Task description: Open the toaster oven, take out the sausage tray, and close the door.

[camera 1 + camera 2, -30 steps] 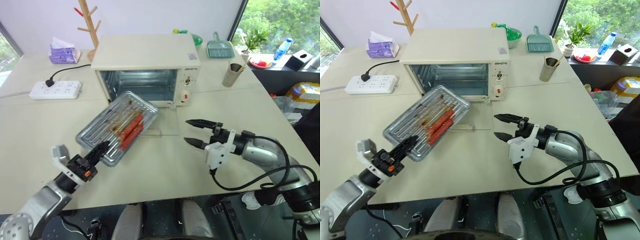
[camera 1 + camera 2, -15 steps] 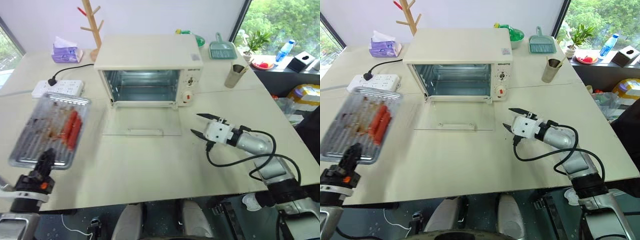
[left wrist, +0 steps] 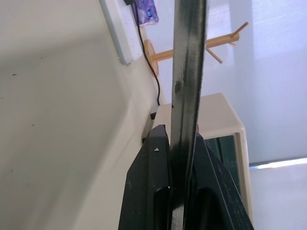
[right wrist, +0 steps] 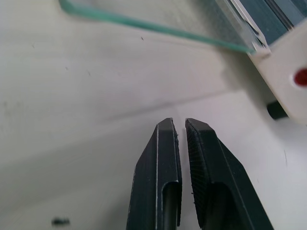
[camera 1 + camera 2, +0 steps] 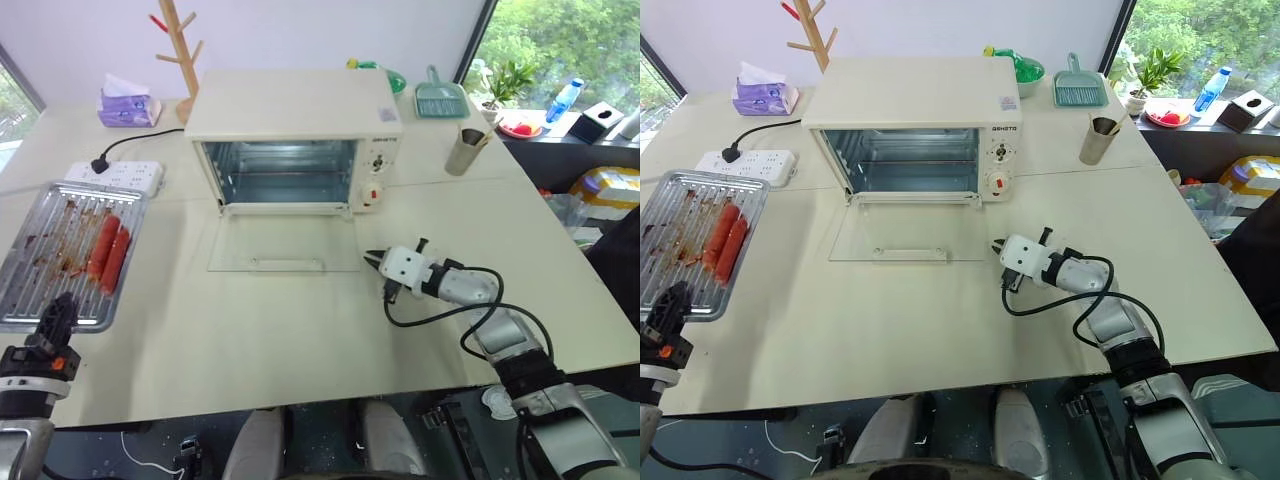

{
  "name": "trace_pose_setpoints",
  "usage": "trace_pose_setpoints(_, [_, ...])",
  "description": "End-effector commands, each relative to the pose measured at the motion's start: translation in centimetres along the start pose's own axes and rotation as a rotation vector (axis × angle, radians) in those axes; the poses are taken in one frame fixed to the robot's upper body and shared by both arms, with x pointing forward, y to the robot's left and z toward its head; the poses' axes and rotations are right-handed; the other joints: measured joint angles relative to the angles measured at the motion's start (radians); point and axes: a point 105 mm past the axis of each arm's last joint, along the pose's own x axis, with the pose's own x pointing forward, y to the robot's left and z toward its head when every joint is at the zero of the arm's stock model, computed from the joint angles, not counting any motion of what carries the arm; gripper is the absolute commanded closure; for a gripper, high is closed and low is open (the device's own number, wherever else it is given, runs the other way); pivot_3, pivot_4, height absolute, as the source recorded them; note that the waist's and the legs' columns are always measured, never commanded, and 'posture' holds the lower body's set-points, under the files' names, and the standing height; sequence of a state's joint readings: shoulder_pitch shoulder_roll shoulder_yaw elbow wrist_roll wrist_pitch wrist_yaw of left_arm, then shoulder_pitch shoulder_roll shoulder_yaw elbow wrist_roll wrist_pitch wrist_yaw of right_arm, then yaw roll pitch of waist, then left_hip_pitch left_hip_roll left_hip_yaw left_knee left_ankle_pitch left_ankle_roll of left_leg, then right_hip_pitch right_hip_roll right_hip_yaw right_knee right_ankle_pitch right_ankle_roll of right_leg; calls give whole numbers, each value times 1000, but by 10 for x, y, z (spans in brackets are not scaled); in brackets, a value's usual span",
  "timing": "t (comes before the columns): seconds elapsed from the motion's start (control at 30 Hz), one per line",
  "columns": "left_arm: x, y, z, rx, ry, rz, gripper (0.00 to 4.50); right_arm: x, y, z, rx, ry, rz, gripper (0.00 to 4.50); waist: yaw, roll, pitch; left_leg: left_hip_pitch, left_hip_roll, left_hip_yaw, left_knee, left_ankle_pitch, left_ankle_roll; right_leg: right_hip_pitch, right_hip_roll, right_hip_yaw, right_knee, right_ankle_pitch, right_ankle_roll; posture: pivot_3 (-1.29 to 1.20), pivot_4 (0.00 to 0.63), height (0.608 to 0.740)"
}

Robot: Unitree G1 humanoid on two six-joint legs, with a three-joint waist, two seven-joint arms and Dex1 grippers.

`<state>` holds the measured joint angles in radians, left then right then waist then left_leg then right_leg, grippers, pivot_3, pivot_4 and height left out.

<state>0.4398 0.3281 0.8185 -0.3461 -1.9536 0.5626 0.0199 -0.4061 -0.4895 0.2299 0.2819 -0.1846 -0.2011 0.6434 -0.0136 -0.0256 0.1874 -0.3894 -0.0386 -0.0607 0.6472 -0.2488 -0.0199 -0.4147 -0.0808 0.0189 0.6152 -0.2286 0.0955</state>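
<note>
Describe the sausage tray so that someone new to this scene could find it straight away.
Start at the cream toaster oven in the middle of the table, its glass door lying open and flat. Go across to the table's left edge, past the white power strip: the sausage tray is there, its near edge pinched in the left gripper. It is the one ribbed silver metal tray, with reddish sausages in it.

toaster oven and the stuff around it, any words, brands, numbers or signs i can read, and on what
Dark brand word at the top of the toaster oven control panel: too small to read.
Small sticker on the oven's top: print too blurred to read.
Marks round the knobs: illegible.
Purple tissue pack: no readable print.
Nothing else bears legible text.
</note>
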Motion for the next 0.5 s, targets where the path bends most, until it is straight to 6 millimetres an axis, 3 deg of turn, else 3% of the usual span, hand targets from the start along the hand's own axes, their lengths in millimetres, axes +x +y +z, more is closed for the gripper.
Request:
trace_pose_setpoints(0.03, [-1,-11,11,27,-18,-40,4500,12,-4,21,-23,-64,-12,4080,0,0,0,0,0,0,0,0,0,0,0,0,0,0,0,0,150,740])
trace_pose_setpoints(0.17, [-1,-7,12,25,-10,-32,4500,14,-21,43,-61,-129,-36,4080,2,0,0,0,0,0,-1,0,0,0,0,0,0,0,0,0,150,740])
trace_pose_setpoints(0.37, [-4,3,9,14,16,-16,4500,5,-77,87,-53,-241,-159,4080,0,0,0,-1,0,0,-1,0,0,-1,0,0,0,0,0,0,150,740])
trace_pose_setpoints(0.5, [-4,8,1,0,50,-10,4500,1,-74,101,5,-282,-106,4080,4,-1,-1,-1,0,-1,-2,0,0,-1,0,-1,-1,0,0,0,150,740])
